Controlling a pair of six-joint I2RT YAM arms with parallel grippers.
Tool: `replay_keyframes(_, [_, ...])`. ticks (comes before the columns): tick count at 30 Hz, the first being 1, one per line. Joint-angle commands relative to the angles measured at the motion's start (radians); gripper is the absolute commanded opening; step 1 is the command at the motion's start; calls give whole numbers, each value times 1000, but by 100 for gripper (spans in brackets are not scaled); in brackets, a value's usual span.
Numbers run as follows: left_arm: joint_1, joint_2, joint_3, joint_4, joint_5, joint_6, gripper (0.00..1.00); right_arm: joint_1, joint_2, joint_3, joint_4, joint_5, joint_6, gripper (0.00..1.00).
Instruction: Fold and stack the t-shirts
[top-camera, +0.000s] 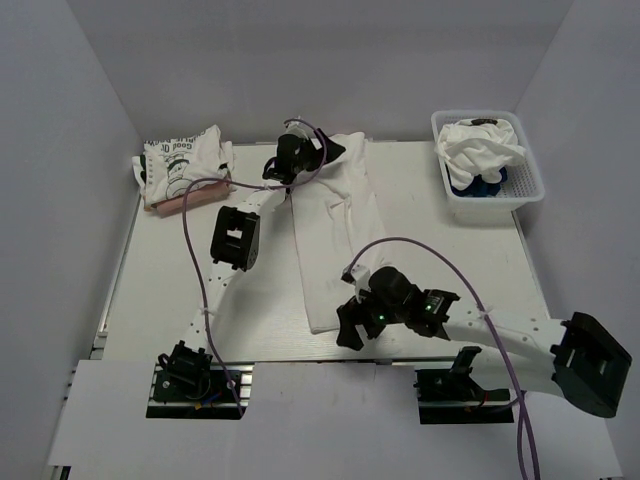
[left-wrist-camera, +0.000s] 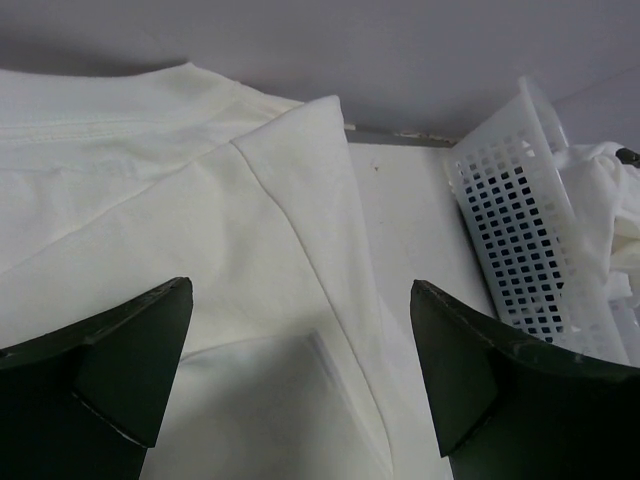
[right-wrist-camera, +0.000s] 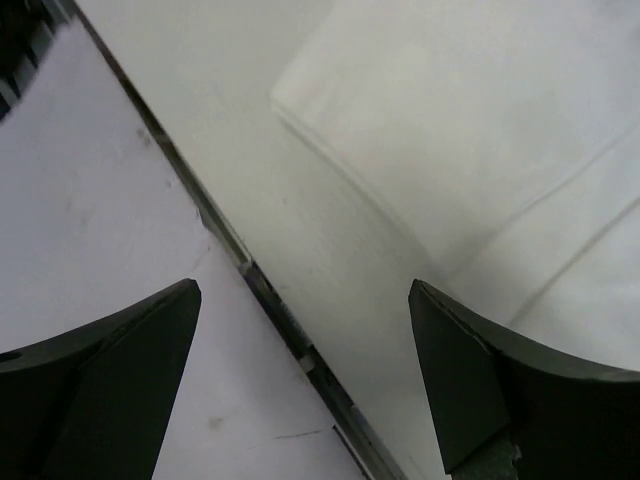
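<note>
We see left gripper (left-wrist-camera: 300, 290) spread over the white t-shirt (top-camera: 335, 230) by the bench (top-camera: 250, 300) far edge, right gripper (right-wrist-camera: 305, 290) spread at the shirt's near-edge corner.

One white t-shirt (top-camera: 335, 230) spread long on the surface (top-camera: 250, 300); one folded stack (top-camera: 185, 165) at far left, and I count two layers there, one lettered t-shirt (top-camera: 180, 155) on top, one pinkish one (top-camera: 190, 203) beneath; one lattice basket (top-camera: 490, 210), holding one white bundle (top-camera: 485, 145) and one blue piece (top-camera: 475, 185), too bunched to count further; two grippers, left gripper (left-wrist-camera: 300, 330) and right gripper (right-wrist-camera: 305, 340).
</note>
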Motion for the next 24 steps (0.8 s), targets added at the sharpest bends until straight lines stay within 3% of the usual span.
replay_keyframes(1, [-21,-51,16,-103,61,0,100,-2,-88,63,44,148,-3,90])
replay_keyframes(6, [-33,-395,-94,-229,61,178,100,-5,-179,40,198,424,191,90])
replay_keyframes(9, [-56,-646,-238,-375,39,251,100,-25,-204,58,88,663,284,90])
replay_keyframes(10, [-56,-709,-295,-403,39,264,100,-46,-196,94,-52,728,322,90])
replay_keyframes(12, [-79,-905,-522,-440,9,287,100,-60,-168,110,-141,774,365,90])
replay_keyframes(14, [-90,-1030,-782,-440,-46,287,100,-99,-144,116,-254,779,390,90])
replay_keyframes(16, [-101,-1192,-950,-440,-106,253,100,-134,-116,115,-321,793,411,90])
replay_keyframes(19, [-134,-1349,-1308,-414,-93,175,100,-192,-109,104,-364,750,416,90])
replay_keyframes(22, [-177,-1418,-1467,-404,-58,123,100,-241,-119,81,-374,686,411,83])
replay_keyframes(24, [-202,-1441,-1576,-438,-45,104,100,-254,-139,51,-339,609,303,81])
